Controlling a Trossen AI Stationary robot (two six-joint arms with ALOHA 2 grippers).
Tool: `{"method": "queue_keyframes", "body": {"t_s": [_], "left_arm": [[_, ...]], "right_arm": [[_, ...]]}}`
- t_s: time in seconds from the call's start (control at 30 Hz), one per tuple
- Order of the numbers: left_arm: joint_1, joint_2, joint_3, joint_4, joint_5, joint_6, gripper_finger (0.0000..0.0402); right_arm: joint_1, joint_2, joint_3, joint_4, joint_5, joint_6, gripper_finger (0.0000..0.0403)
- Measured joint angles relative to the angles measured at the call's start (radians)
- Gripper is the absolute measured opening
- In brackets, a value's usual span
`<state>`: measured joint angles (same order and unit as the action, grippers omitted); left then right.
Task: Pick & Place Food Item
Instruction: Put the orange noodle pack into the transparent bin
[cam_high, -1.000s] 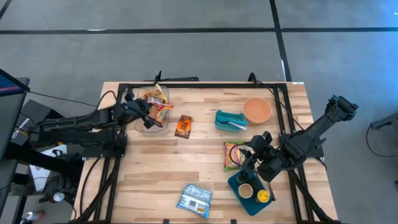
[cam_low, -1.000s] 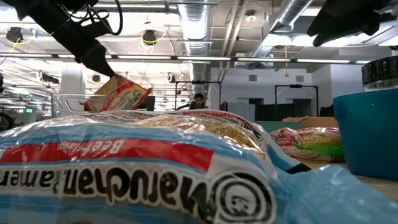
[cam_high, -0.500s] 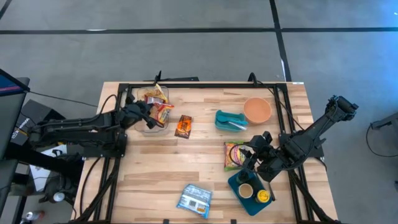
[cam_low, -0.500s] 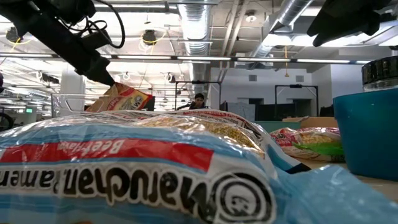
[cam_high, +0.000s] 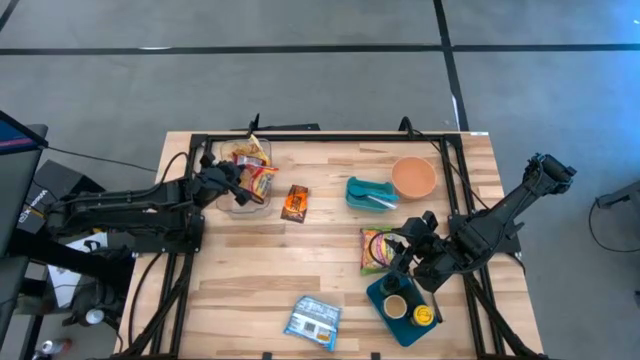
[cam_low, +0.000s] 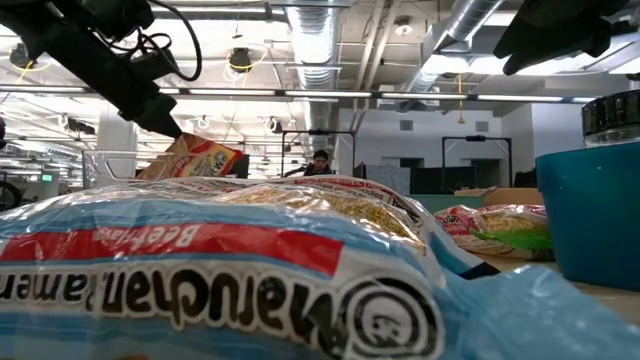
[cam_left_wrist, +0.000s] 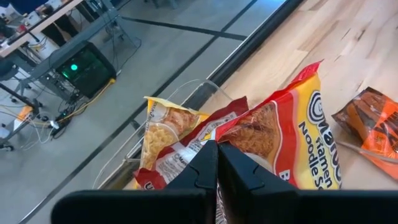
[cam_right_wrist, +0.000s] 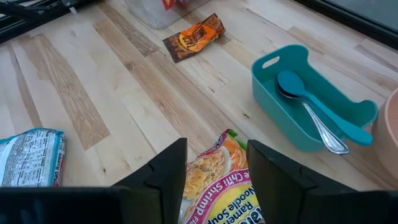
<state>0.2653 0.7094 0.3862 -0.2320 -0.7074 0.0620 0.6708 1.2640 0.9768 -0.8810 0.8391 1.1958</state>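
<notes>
Behind the ramen packet (cam_left_wrist: 292, 143) — clear container (cam_left_wrist: 186, 93) mostly hidden; left gripper (cam_left_wrist: 216, 163) pinching pkt.

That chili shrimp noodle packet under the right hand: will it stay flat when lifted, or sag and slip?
The noodle packet is a glossy, crinkled film pouch, so it will probably feel slick and light. The block inside may keep its middle fairly stiff, while the loose edges likely flop. The right hand, open above it, should probably pinch an edge seam.

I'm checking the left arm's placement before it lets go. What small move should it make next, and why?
Probably open the left gripper: it is shut on the red ramen packet, which already sits tilted in the clear container with another packet. The right gripper waits above the chili shrimp noodle packet.
</notes>
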Motion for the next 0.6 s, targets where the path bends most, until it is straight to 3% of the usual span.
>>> {"method": "queue_keyframes", "body": {"t_s": [0.6], "left_arm": [[0.000, 0.000, 0.000, -0.050, 0.000, 0.000, 0.0000]], "right_arm": [[0.000, 0.000, 0.000, 0.000, 0.000, 0.000, 0.0161]]}}
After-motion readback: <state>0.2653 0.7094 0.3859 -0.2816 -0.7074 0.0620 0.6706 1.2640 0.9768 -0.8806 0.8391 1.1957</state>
